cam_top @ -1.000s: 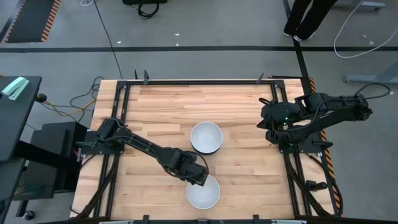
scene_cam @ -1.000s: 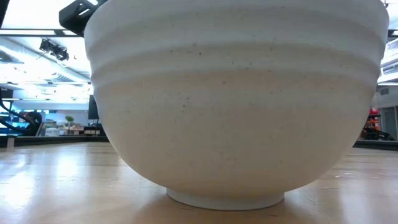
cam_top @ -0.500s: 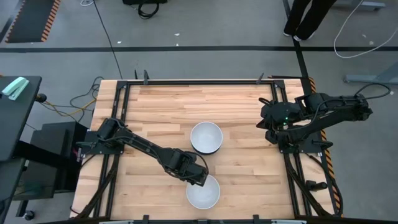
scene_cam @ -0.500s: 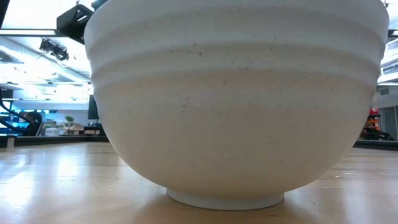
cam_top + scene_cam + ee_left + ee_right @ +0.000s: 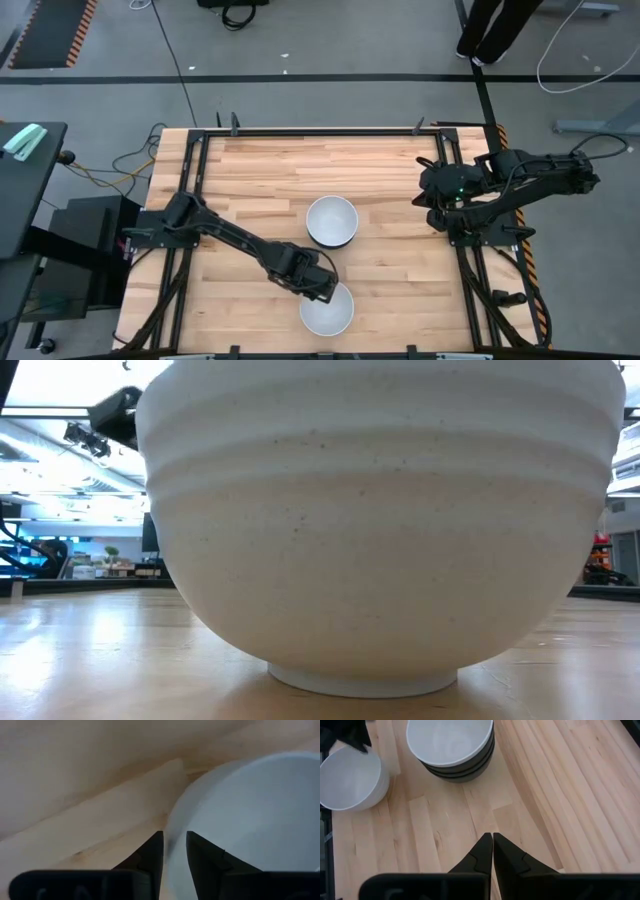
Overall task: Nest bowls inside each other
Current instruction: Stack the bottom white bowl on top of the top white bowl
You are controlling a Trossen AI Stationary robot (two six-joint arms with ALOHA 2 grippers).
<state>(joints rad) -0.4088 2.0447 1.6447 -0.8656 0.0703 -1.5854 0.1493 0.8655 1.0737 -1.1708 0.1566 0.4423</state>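
Observation:
A single white bowl (image 5: 326, 311) stands on its foot near the table's near edge and fills the low view (image 5: 380, 530). A stack with a white bowl on top of black bowls (image 5: 331, 221) sits at the table's middle, also in the right wrist view (image 5: 451, 742). My left gripper (image 5: 322, 288) is at the single bowl's far-left rim, still slightly open. My right gripper (image 5: 492, 839) is shut and waits over the table's right side (image 5: 432, 205), touching nothing. My left gripper has the single white bowl's rim (image 5: 173, 836) between its two fingers, not yet gripped, one finger (image 5: 154, 851) outside the wall and one (image 5: 201, 854) inside the bowl. It comes slanting down from the table's left. The bowl stands upright with its foot (image 5: 362, 682) on the table.
Bare wooden tabletop (image 5: 260, 170) lies around both the stack and the single bowl. A black metal frame (image 5: 300, 131) runs along the table's edges. A person's legs (image 5: 495, 28) stand beyond the far right corner.
My left gripper has moved a little toward the table's near edge and down at the single white bowl's rim. The bowl has stayed where it was.

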